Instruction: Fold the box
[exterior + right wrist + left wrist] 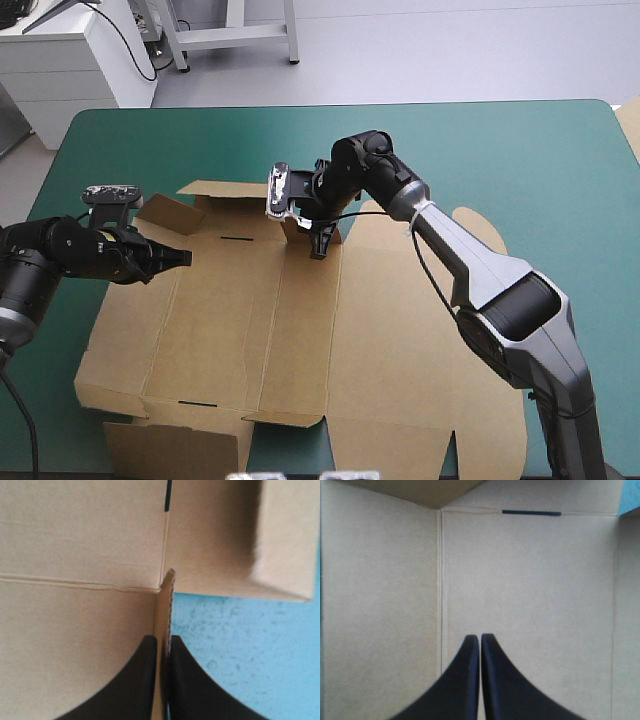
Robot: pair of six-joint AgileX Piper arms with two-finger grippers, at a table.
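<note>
The left arm [50, 262] comes in low from 9 o'clock. The left gripper [180, 257] points toward 3 o'clock, its fingers [462, 685] pressed together tip to tip. The right arm [480, 270] rises from 5 o'clock and reaches toward 11 o'clock. Its wrist [365, 160] bends over, so the right gripper [320, 243] points down, pinched on a box [169, 595] edge.

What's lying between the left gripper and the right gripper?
In the high view, only bare board of the box, with one thin slot, lies between the left gripper and the right gripper.
</note>
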